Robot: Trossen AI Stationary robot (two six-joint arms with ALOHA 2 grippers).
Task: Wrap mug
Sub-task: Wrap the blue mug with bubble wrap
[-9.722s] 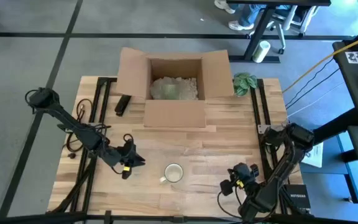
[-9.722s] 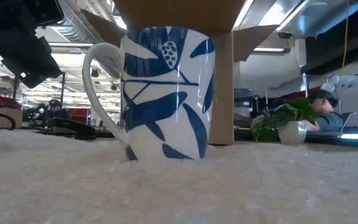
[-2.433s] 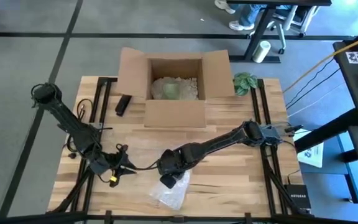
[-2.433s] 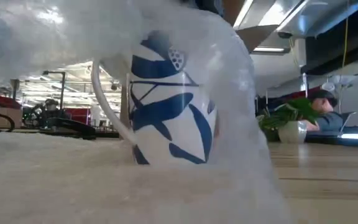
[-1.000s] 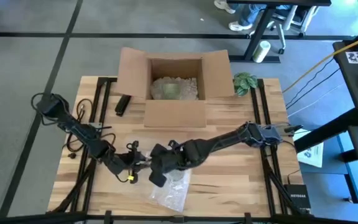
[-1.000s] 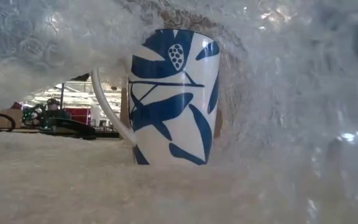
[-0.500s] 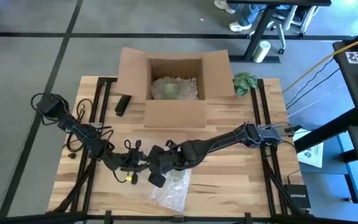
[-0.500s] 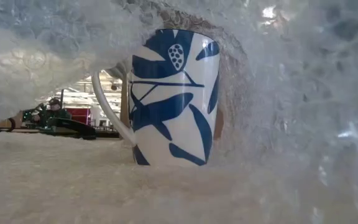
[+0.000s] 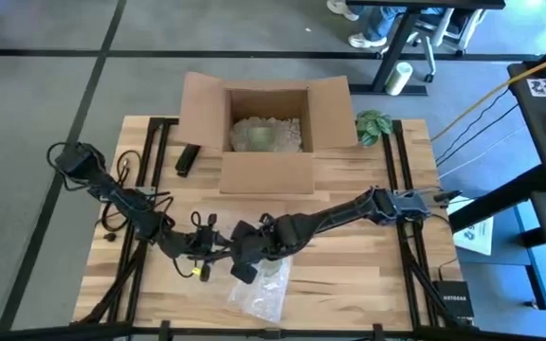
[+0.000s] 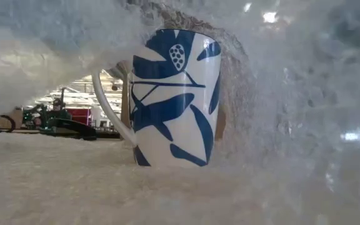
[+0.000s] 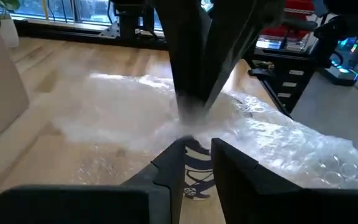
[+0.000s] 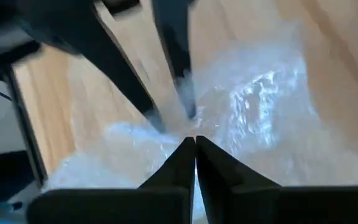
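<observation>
At the front centre of the desk [image 9: 349,242], the mug [image 10: 174,97] stands upright on a sheet of bubble wrap [image 9: 259,289], its handle pointing to the low view's left. Wrap arches over the rim and down one side; the blue leaf pattern and the handle side are uncovered.

The right gripper [image 12: 195,142] is pinched closed on a raised edge of the bubble wrap, holding it above the mug. The left gripper [image 11: 197,144] is just beside it, fingers narrowly parted around the same raised edge, with the mug's pattern visible between them. Whether the left fingers grip the film cannot be confirmed.

Assessment: wrapping is partly done. One fold is drawn over the top; the front and handle side are open, and nothing is tucked or closed beneath. The cardboard box [image 9: 263,128] at the rear of the desk stands open.
</observation>
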